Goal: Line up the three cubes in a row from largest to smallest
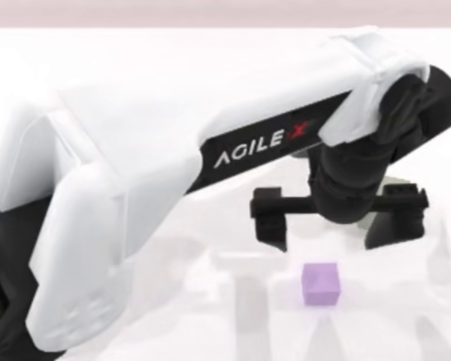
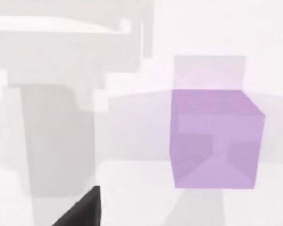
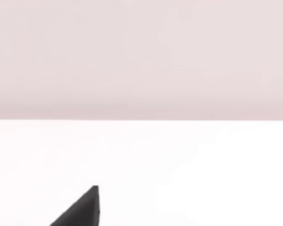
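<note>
My left end effector (image 1: 327, 233), fingers spread apart and empty, hangs above the lilac cube (image 1: 320, 283) on the white table (image 1: 406, 316), so I judge I'm lining up its grasp; next I must descend squarely until the fingers straddle it.

A glossy white table (image 1: 406, 316) filled the view. A small lilac cube (image 1: 320, 283) sat on it, right of centre.

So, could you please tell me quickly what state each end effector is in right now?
Left end effector: open, empty, above the small matte lilac purple cube.
Right end effector: only a dark tip shows in its wrist view; cannot be told.
</note>
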Available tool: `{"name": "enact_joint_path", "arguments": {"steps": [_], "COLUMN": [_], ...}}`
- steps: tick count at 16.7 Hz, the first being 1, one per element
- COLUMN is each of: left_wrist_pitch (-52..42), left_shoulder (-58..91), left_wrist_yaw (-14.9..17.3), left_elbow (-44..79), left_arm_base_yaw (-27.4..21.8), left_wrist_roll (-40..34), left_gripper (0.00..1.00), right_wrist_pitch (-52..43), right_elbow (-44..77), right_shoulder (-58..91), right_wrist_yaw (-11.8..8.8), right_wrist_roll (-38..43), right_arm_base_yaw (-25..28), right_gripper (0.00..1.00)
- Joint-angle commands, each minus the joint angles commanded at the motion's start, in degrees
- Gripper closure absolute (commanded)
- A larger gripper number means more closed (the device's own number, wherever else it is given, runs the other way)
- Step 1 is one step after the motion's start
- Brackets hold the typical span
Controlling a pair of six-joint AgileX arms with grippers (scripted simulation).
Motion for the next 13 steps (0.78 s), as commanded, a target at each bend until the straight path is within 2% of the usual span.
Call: {"name": "enact_joint_path", "arguments": {"steps": [3,6,9,13], "left_wrist_pitch": [0.1,2.4,7.6,18.2], "left_shoulder": [0.2,-3.3,-12.0,-31.8], "left_wrist_yaw": [0.0,-0.2,-0.5,-0.8], "left_elbow": [-0.1,-3.4,-11.7,-29.3], "left_arm_base_yaw": [-0.3,1.6,6.2,15.4], "left_wrist_roll": [0.0,0.7,2.4,7.0], "left_gripper": [0.00,0.00,0.00,0.00], "right_wrist_pitch": [0.0,-2.1,-7.0,-16.9], "right_elbow": [0.0,2.9,9.9,24.1], "right_shoulder": [0.0,2.9,10.1,26.8], "right_wrist_yaw": [0.0,-0.1,-0.1,0.0], "right_wrist_roll": [0.0,-1.8,-6.0,-14.3], "right_arm_base_yaw": [0.0,0.8,2.2,5.0], "right_gripper": [0.00,0.00,0.00,0.00]}}
